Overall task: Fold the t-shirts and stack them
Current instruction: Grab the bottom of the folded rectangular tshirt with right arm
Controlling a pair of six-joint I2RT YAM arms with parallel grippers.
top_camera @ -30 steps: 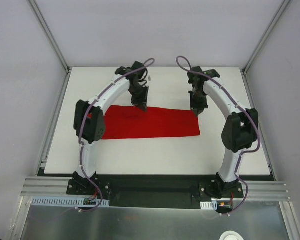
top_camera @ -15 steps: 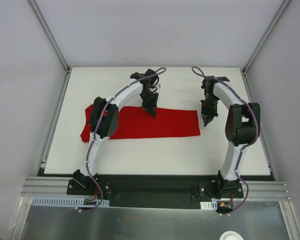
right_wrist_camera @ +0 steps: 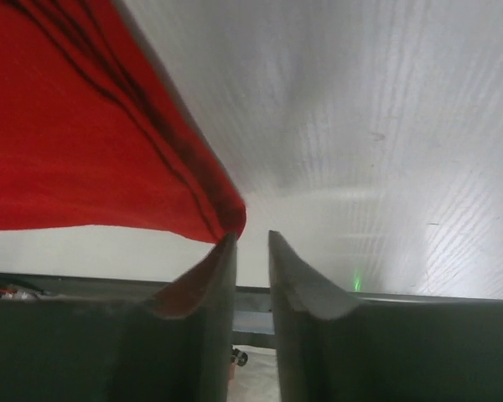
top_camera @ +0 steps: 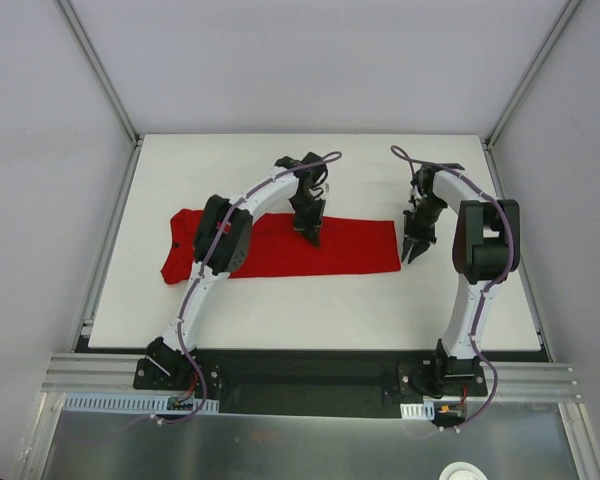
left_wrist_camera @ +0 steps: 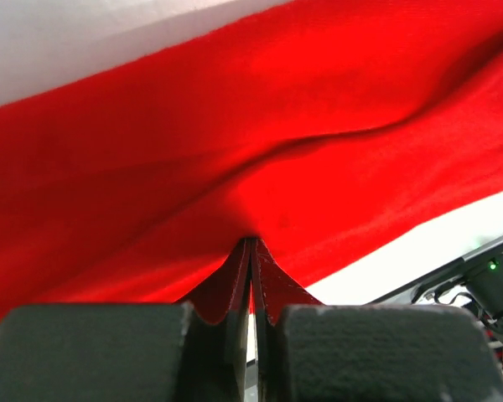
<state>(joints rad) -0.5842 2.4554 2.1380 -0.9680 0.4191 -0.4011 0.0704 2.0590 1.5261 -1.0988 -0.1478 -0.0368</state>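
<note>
The red t-shirt (top_camera: 350,250) lies flat on the white table (top_camera: 310,315) as a long folded strip, with a sleeve sticking out at its left end (top_camera: 175,268). My left gripper (top_camera: 312,238) is shut, tips down on the middle of the shirt. In the left wrist view the tips (left_wrist_camera: 251,240) meet against the cloth (left_wrist_camera: 235,126), where creases run to them; I see no cloth between the jaws. My right gripper (top_camera: 410,255) stands just off the shirt's right edge, slightly open and empty (right_wrist_camera: 251,234); its left finger (right_wrist_camera: 222,251) touches the shirt's corner (right_wrist_camera: 67,126).
Grey enclosure walls with metal posts (top_camera: 100,70) close in the table on the left, right and back. A metal rail (top_camera: 310,375) holding both arm bases runs along the near edge. Bare white table lies behind and in front of the shirt.
My left gripper has moved right and nearer, from the shirt's far edge onto its middle, uncovering the shirt's left end. My right gripper has moved right and nearer, off the shirt's right edge.
</note>
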